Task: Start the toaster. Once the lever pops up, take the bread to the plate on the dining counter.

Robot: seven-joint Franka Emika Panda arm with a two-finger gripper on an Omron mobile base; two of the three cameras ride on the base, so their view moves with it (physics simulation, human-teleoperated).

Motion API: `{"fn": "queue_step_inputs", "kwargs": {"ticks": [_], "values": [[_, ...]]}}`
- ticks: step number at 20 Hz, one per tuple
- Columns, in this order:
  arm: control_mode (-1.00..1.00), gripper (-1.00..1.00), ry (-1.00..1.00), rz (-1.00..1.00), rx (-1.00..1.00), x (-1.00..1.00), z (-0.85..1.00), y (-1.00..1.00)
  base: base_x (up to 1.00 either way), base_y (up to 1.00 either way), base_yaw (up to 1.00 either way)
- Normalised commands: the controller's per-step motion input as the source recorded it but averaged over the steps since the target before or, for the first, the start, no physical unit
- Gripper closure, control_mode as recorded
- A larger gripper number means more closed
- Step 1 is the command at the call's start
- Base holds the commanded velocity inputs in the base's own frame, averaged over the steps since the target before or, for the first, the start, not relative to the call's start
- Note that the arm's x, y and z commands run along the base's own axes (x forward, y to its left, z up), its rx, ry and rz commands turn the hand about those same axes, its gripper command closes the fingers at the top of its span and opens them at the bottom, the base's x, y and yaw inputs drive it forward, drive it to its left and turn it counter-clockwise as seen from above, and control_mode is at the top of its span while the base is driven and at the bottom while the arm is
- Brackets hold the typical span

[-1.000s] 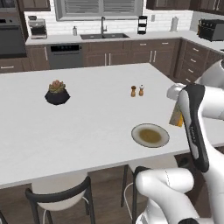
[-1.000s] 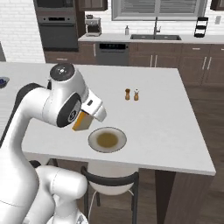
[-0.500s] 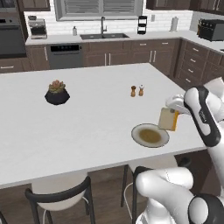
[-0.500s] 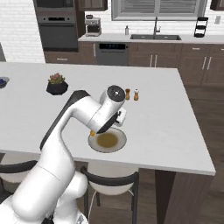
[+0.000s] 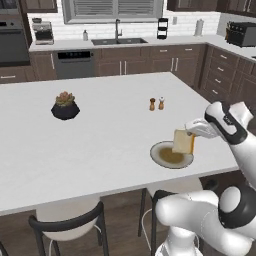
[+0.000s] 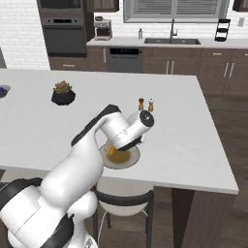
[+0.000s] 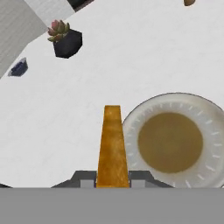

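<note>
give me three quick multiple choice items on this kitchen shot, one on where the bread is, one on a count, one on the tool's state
1. Where is the bread?
A. lying flat in the plate
B. held on edge over the plate
C. beside the potted plant

2. How many small shakers stand on the dining counter?
A. two
B. four
C. none

3. What state is the tool in?
A. open and empty
B. shut on the bread
C. shut on a shaker

Answers: 1 B, the slice hangs upright above the dish; 2 A, one brown and one pale stand side by side; 3 B, the hand view shows the slice between the fingers.
</note>
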Motion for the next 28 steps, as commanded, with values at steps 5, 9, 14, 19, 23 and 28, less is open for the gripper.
{"fn": "queue_step_inputs", "kwargs": {"ticks": [5,9,14,19,23,28], "values": [[-1.00,1.00,-0.05,0.00,0.01,0.08,-0.54,0.20,0.00,0.00,0.00],[-1.00,1.00,-0.12,-0.03,0.00,0.07,-0.38,0.44,0.00,0.00,0.00],[-1.00,1.00,-0.09,-0.09,0.00,0.43,-0.39,0.26,0.00,0.00,0.00],[-1.00,1.00,-0.03,-0.10,0.00,0.43,-0.43,0.01,0.00,0.00,0.00],[-1.00,1.00,0.00,-0.04,0.03,0.35,-0.22,-0.07,0.00,0.00,0.00],[-1.00,1.00,0.00,0.00,0.05,0.25,-0.19,-0.09,0.00,0.00,0.00]]}}
